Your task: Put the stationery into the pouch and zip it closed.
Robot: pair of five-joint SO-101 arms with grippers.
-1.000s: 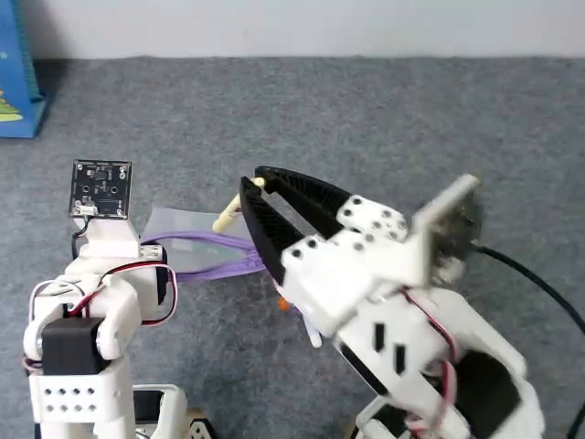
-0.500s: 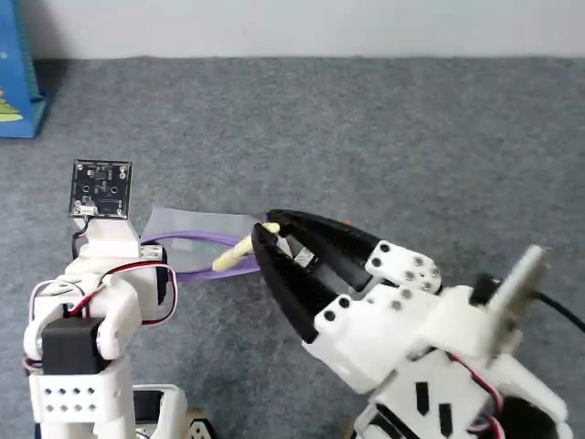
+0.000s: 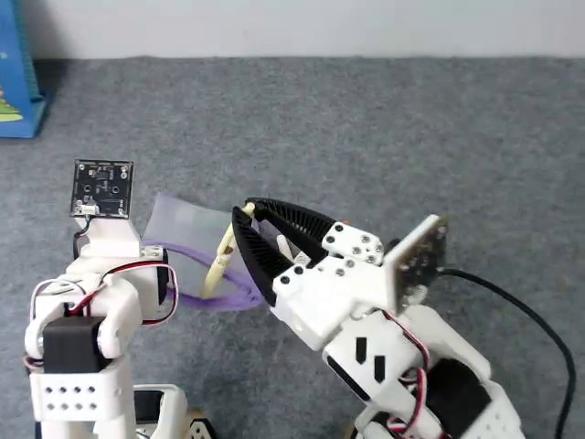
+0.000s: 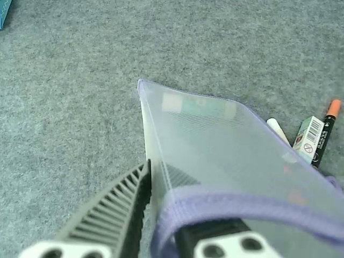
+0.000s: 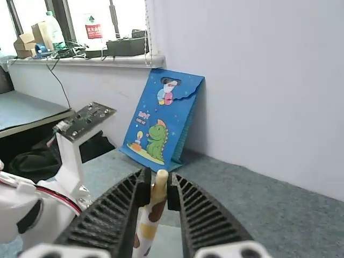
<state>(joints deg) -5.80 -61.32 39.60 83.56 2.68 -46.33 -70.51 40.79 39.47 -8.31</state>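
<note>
Grey felt table [image 3: 384, 119]; white wall [image 3: 292, 27] at 12 o'clock; blue gift bag [image 3: 16, 78] at 10 o'clock. Left gripper [image 4: 158, 173] clamped on the wall of the purple-rimmed pouch [image 3: 183, 224], lying at 8 o'clock. Right gripper [image 3: 244, 212] clenched on cream pen [image 3: 218, 261], its lower end at the pouch's mouth.

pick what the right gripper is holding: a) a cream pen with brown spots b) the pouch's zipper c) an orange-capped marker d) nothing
a: the right gripper is shut on the cream, brown-spotted pen, whose lower end sits at the purple rim of the pouch.
</note>
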